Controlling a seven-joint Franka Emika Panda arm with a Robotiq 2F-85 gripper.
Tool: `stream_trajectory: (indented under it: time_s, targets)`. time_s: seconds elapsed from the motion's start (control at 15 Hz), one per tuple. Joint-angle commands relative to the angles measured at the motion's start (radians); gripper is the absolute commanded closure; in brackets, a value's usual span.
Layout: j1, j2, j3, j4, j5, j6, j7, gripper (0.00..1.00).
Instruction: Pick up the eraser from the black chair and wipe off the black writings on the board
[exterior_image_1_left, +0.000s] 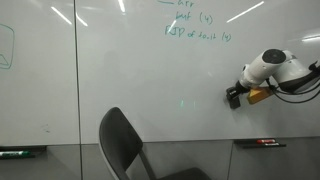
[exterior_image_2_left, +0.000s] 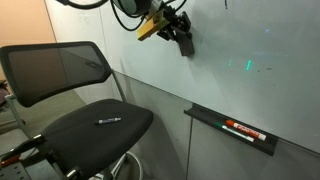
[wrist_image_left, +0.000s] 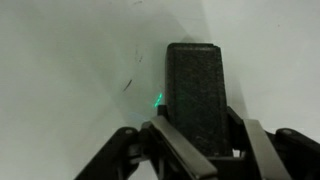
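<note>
Your end effector (exterior_image_1_left: 235, 97) is up at the board (exterior_image_1_left: 120, 70), well above the black chair (exterior_image_2_left: 70, 70), and it is pinching the eraser (wrist_image_left: 200, 90). In the wrist view the dark block sits between the two fingers (wrist_image_left: 258, 148), with its far end against the white surface. In both exterior views the eraser is also at the board.

The black writings (wrist_image_left: 128, 84) show in the wrist view as a few thin, short dark strokes. They are to the left of the eraser, near it but not touching. A small green light spot (wrist_image_left: 157, 100) lies just beside the eraser's left edge.

The green handwriting (exterior_image_1_left: 195, 28) is higher on the board. You can see about three lines with something in brackets at the line ends, but I cannot read the words surely.

A dark pen (exterior_image_2_left: 108, 121) lies on the chair seat. In the tray (exterior_image_2_left: 205, 118) under the board there is a red-and-white marker (exterior_image_2_left: 243, 129); its label is too small to read.
</note>
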Motion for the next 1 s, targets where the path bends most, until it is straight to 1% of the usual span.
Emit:
stream_trajectory:
  time_s: [0.0, 0.07, 0.33, 0.4, 0.73, 0.8, 0.87, 0.93]
  targets:
    - [-0.005, 0.02, -0.002, 0.081, 0.017, -0.008, -0.01, 0.68]
    - [-0.01, 0.025, -0.006, 0.085, 0.016, -0.014, 0.003, 0.68]
    - [-0.01, 0.027, -0.021, 0.099, -0.031, -0.114, 0.062, 0.68]
    - [-0.012, 0.023, -0.025, 0.097, -0.027, -0.13, 0.055, 0.68]
    - [-0.03, -0.016, -0.056, 0.087, -0.013, -0.152, 0.062, 0.68]
    - [-0.032, -0.022, -0.063, 0.078, 0.007, -0.164, 0.056, 0.68]
    - [-0.033, -0.029, -0.068, 0.058, 0.048, -0.175, 0.003, 0.68]
    - [-0.032, -0.039, -0.07, 0.021, 0.14, -0.192, -0.103, 0.68]
